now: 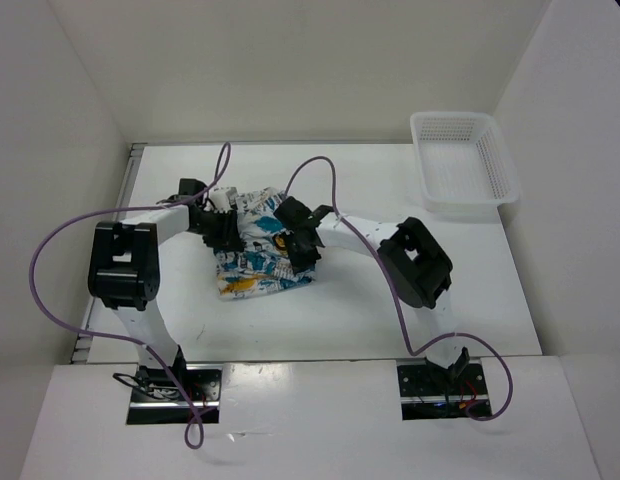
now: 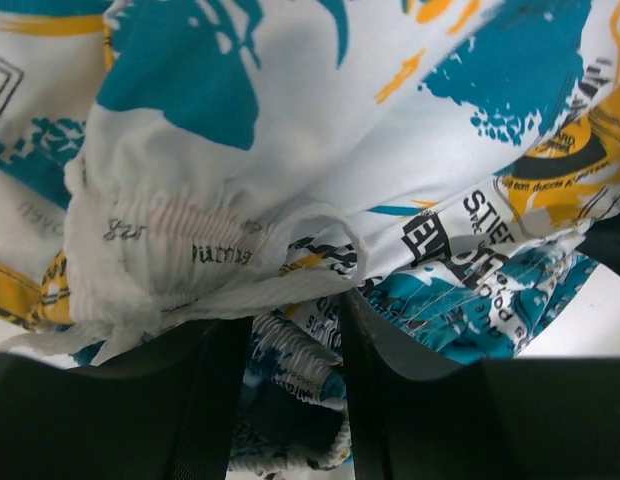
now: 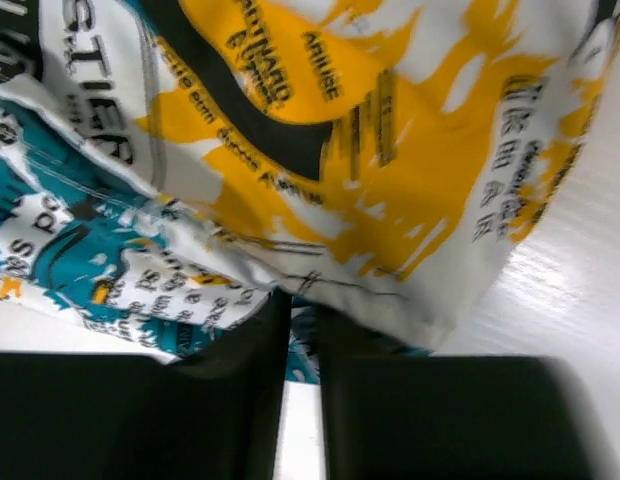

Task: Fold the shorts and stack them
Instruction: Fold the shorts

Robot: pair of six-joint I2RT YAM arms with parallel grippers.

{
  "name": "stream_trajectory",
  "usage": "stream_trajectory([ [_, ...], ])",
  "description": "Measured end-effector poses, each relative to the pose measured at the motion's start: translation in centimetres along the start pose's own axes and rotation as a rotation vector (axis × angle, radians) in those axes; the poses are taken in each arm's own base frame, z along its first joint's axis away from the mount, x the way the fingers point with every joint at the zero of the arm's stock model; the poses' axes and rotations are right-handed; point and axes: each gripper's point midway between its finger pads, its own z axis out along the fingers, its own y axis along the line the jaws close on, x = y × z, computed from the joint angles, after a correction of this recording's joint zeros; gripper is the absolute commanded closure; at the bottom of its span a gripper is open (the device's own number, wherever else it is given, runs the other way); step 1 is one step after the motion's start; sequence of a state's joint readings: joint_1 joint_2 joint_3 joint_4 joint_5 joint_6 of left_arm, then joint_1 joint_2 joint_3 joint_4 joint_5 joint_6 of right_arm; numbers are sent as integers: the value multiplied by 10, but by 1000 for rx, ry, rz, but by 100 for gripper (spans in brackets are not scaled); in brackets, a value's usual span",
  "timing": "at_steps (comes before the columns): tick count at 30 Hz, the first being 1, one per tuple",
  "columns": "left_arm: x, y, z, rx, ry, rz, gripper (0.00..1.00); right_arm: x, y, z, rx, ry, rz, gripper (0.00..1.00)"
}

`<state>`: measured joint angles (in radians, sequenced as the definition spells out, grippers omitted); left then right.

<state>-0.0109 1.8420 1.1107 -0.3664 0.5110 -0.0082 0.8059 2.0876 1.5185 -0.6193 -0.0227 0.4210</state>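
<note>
1. At mid-bench [image 1: 370, 310], you have the shorts [image 1: 258, 255] in a wrinkled, roughly rectangular folded bundle between the two arms. They are well apart from the basket [image 1: 505, 170] at the far right corner.
2. Left tool [image 1: 223, 228]: it sits at the bundle's left edge. In the left wrist view, the fingers [image 2: 200, 400] stand a little apart, with gathered white waistband and printed cloth wedged between them. Log it as clamped on the shorts.
3. Right tool [image 1: 296, 238]: it sits at the bundle's right edge, facing the left one across the cloth. In the right wrist view, the fingers [image 3: 245, 390] are nearly together. A fold of teal-and-white print is pinched at their tips, and a yellow-orange panel drapes above. Log it as clenched on the shorts too.
4. Cloth condition: folded over but wrinkled, with a fairly straight near edge. Teal, yellow and black print faces up.
5. You cannot tell from these views whether the held edges are raised off the bench. The lower part of the bundle rests on it.
</note>
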Motion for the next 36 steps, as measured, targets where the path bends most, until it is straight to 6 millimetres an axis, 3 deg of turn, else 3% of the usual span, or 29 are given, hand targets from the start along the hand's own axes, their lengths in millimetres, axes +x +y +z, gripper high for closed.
stream_trajectory([
  [2,-3,-5,4,8,6,15,52,-3,-5,-1,7,-1,15,55],
  [3,-6,-10,7,13,12,27,52,-6,-7,-3,7,-3,19,37],
  [4,-9,-13,10,17,16,38,51,-11,-10,-5,9,-12,30,13],
  [6,-19,-19,16,19,18,65,51,-24,-16,-15,17,-41,49,2],
  [8,-28,-25,20,20,19,86,51,-47,-23,-34,30,-104,66,0],
  [10,-40,-31,22,24,9,109,48,-82,-29,-66,34,-216,99,0],
  [12,-54,-38,20,26,-7,131,43,-115,-41,-109,39,-350,144,0],
  [13,-61,-42,17,25,-17,141,31,-130,-50,-136,38,-425,172,0],
  [16,-83,-50,8,18,-51,169,19,-156,-83,-221,53,-655,263,0],
  [17,-89,-53,4,15,-63,177,9,-159,-98,-249,67,-733,298,0],
  [19,-95,-58,-4,10,-78,189,5,-155,-124,-297,105,-857,357,0],
  [22,-96,-67,-26,3,-93,190,4,-138,-150,-333,167,-960,425,0],
  [24,-101,-74,-47,2,-125,198,2,-123,-165,-336,212,-979,465,0],
  [29,-122,-82,-119,-24,-284,218,2,-72,-200,-303,329,-918,544,0],
  [31,-130,-82,-150,-44,-361,227,2,-53,-209,-300,336,-895,571,0],
  [36,-138,-79,-208,-122,-533,257,2,-27,-254,-342,327,-970,723,0],
])
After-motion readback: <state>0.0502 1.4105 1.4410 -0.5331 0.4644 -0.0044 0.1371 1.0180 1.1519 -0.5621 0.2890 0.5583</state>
